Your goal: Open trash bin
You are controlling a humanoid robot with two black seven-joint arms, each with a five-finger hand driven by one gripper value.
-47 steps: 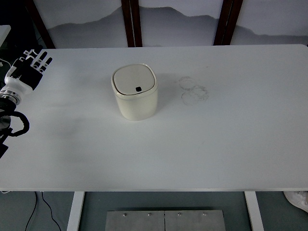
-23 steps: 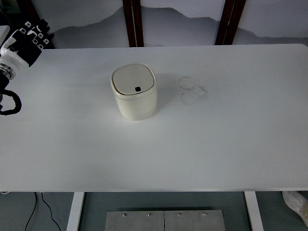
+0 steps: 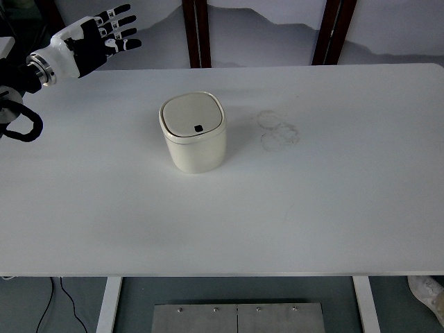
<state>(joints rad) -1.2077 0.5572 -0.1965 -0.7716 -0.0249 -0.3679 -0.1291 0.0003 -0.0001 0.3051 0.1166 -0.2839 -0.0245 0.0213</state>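
Observation:
A small cream trash bin (image 3: 195,134) with rounded corners stands upright on the white table (image 3: 326,187), left of centre. Its lid is down, with a small dark button (image 3: 199,128) near the lid's front edge. My left hand (image 3: 97,40) is raised at the upper left, above the table's far left corner, fingers spread and holding nothing. It is well to the left of and behind the bin, not touching it. My right arm is out of view.
Faint ring-shaped marks (image 3: 279,129) show on the table to the right of the bin. Dark vertical posts (image 3: 196,31) stand behind the table's far edge. A metal plate (image 3: 237,318) lies on the floor under the near edge.
My left hand has risen from the table's left edge and swung rightward toward the far left corner, fingers now spread. The bin has not moved.

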